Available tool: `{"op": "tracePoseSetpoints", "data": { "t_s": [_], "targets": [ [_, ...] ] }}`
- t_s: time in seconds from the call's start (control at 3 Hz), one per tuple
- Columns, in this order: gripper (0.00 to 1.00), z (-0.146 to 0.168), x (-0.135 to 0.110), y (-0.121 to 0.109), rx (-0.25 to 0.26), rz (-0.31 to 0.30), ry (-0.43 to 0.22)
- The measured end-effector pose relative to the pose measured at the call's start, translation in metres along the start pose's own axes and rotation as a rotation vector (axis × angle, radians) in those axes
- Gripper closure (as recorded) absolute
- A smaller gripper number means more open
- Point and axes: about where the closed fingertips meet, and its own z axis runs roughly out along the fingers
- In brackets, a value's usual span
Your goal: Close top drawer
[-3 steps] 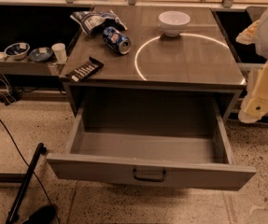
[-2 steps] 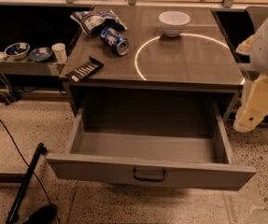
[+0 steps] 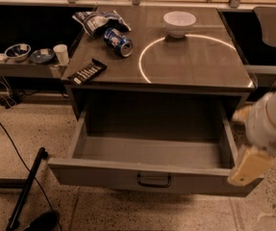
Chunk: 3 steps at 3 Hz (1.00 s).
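The top drawer is standing pulled far out beneath the cabinet top, its handle facing forward. The gripper is hanging at the drawer's right front corner; it is open and holds nothing.

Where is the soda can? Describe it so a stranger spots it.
On the grey cabinet whose top drawer stands open, with the pincer by the drawer's right front corner, look at the top's back left. The soda can lies on its side beside a crumpled bag: the only blue cylinder, unlike the white bowl and flat dark bar.
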Motion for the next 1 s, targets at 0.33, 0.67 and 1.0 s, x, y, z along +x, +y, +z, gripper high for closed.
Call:
{"op": "tracePoseSetpoints", "data": {
  "t_s": [0.33,0.67,1.0],
  "targets": [
    [0.42,0.047,0.025,0.049,-0.106,0.004,-0.020],
    [0.65,0.055,0.031,0.060,-0.128,0.002,-0.014],
    [0.89,0.055,0.031,0.060,-0.128,0.002,-0.014]
  ]
}}
